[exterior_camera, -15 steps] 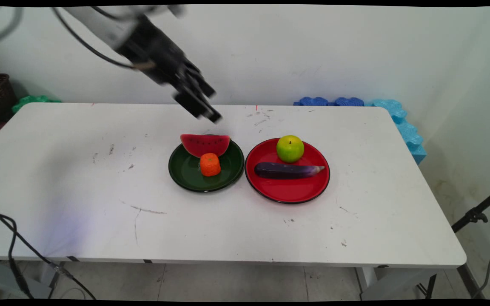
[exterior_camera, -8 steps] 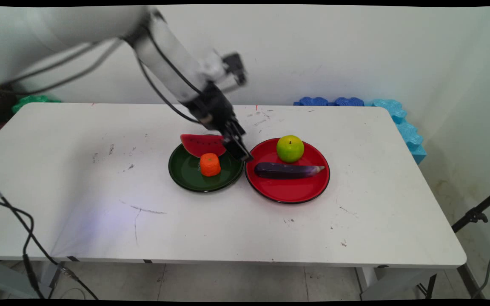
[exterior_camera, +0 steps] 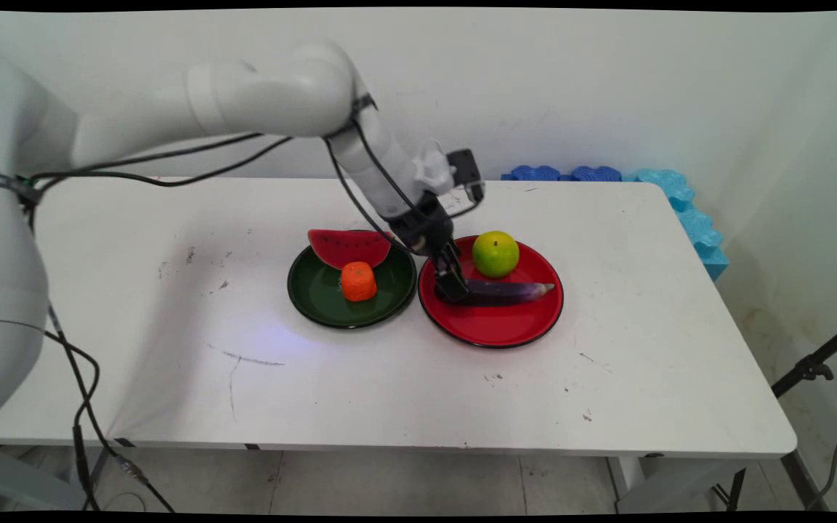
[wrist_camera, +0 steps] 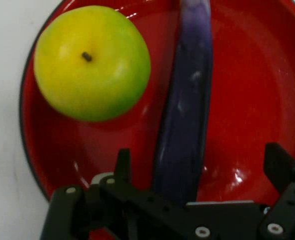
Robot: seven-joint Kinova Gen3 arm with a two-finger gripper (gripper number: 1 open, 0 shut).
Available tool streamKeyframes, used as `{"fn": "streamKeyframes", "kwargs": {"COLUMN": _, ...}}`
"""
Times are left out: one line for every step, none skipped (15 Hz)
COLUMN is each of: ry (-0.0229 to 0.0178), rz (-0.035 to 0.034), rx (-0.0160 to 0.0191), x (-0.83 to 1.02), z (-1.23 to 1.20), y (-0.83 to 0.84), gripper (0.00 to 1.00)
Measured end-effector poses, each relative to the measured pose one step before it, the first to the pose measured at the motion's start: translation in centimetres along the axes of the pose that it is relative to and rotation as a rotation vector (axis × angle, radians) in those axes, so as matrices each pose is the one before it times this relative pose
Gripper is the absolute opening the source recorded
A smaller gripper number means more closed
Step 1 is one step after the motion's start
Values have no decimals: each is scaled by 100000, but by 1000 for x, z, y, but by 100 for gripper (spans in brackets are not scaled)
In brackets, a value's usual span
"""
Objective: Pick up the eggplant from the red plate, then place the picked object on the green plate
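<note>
**Gripper low over the eggplant's blunt end on the red plate**

The black gripper (exterior_camera: 452, 288) is down at the left end of a purple eggplant (exterior_camera: 506, 291) that lies across the red plate (exterior_camera: 495, 330) on the white counter (exterior_camera: 404, 385). In the hand view the gripper (wrist_camera: 200, 172) straddles the eggplant (wrist_camera: 185, 125): one of the fingers (wrist_camera: 122, 165) stands on the side toward the apple and the other on the far side, with the eggplant's dark body running up between them. The fingers are spread wide, with a gap showing on each side of the eggplant, so they are not clamped on it. Neither pad touches the skin.

A green-yellow apple (exterior_camera: 495, 253) sits on the same plate, just behind the eggplant and close to the gripper's right side; in the hand view the apple (wrist_camera: 92, 62) shows its stem end upward and stands apart from the eggplant by a narrow strip of red. The eggplant's paler, pointed tip faces the plate's right rim.

Just left of the red plate, nearly touching it, is a dark green plate (exterior_camera: 317, 298) holding a watermelon slice (exterior_camera: 349, 247) at its back edge and a small orange fruit (exterior_camera: 358, 281) in front of the slice. Blue foam pieces (exterior_camera: 607, 175) lie against the wall behind the counter's far right corner.
</note>
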Motion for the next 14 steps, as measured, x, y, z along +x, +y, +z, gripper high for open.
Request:
{"fn": "streamKeyframes", "kwargs": {"ry": -172, "rz": 675, "rx": -402, "x": 208, "z": 885, "y": -82, "gripper": 100}}
{"fn": "streamKeyframes", "kwargs": {"ry": -157, "rz": 789, "rx": -429, "x": 225, "z": 929, "y": -87, "gripper": 100}}
{"fn": "streamKeyframes", "kwargs": {"ry": -100, "rz": 670, "rx": -315, "x": 208, "z": 714, "y": -58, "gripper": 100}}
{"fn": "streamKeyframes", "kwargs": {"ry": -109, "rz": 565, "rx": -262, "x": 174, "z": 632, "y": -56, "gripper": 100}}
{"fn": "streamKeyframes", "kwargs": {"ry": -35, "rz": 360, "rx": -161, "x": 116, "z": 373, "y": -28, "gripper": 100}}
{"fn": "streamKeyframes", "kwargs": {"ry": -34, "rz": 593, "rx": -325, "x": 190, "z": 574, "y": -16, "gripper": 100}}
{"fn": "streamKeyframes", "kwargs": {"ry": -40, "rz": 470, "rx": -319, "x": 145, "z": 431, "y": 21, "gripper": 100}}
{"fn": "streamKeyframes", "kwargs": {"ry": -40, "rz": 567, "rx": -384, "x": 140, "z": 438, "y": 71, "gripper": 100}}
{"fn": "streamKeyframes", "kwargs": {"ry": 38, "rz": 348, "rx": -239, "x": 107, "z": 212, "y": 54, "gripper": 100}}
{"fn": "streamKeyframes", "kwargs": {"ry": 62, "rz": 394, "rx": -248, "x": 124, "z": 228, "y": 60, "gripper": 0}}
{"fn": "streamKeyframes", "kwargs": {"ry": 34, "rz": 341, "rx": -221, "x": 109, "z": 153, "y": 52, "gripper": 0}}
{"fn": "streamKeyframes", "kwargs": {"ry": 54, "rz": 265, "rx": -154, "x": 100, "z": 58, "y": 48, "gripper": 0}}
{"fn": "streamKeyframes", "kwargs": {"ry": 36, "rz": 235, "rx": -226, "x": 120, "z": 73, "y": 52, "gripper": 0}}
{"fn": "streamKeyframes", "kwargs": {"ry": 6, "rz": 59, "rx": -161, "x": 87, "z": -2, "y": 54, "gripper": 0}}
